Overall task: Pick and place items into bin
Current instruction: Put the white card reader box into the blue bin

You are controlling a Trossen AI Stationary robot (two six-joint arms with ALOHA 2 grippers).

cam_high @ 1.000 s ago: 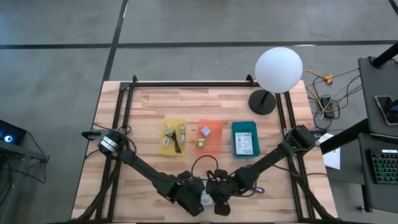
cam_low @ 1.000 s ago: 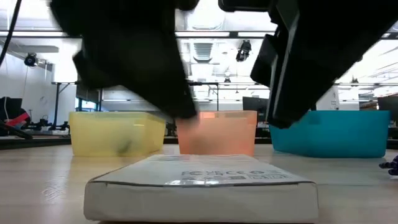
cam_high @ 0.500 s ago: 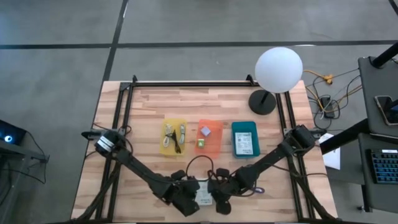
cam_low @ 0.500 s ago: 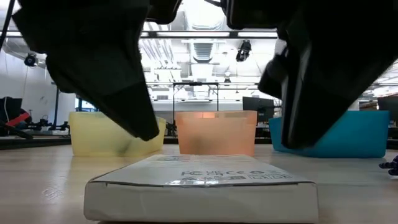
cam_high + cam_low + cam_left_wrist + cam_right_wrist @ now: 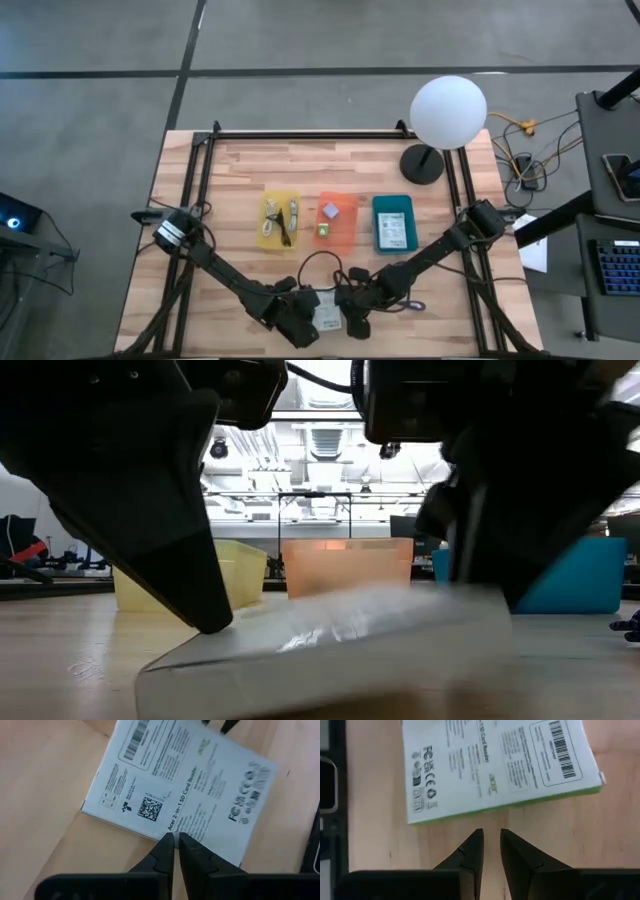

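Left gripper [image 5: 300, 325] sits at the table's [image 5: 230, 170] front edge near the middle, fingers almost shut, holding nothing. In its wrist view the tips meet the near long edge of the white packet [image 5: 180, 785]. Packet [image 5: 326, 313] lies flat-ish between the two grippers, long axis roughly front to back; low view shows its right end tilted up. Right gripper [image 5: 352, 318] is just beside the packet's other long edge, jaws a narrow slit apart, empty. Both equally near; bins [image 5: 337, 222] sit behind, mid-table.
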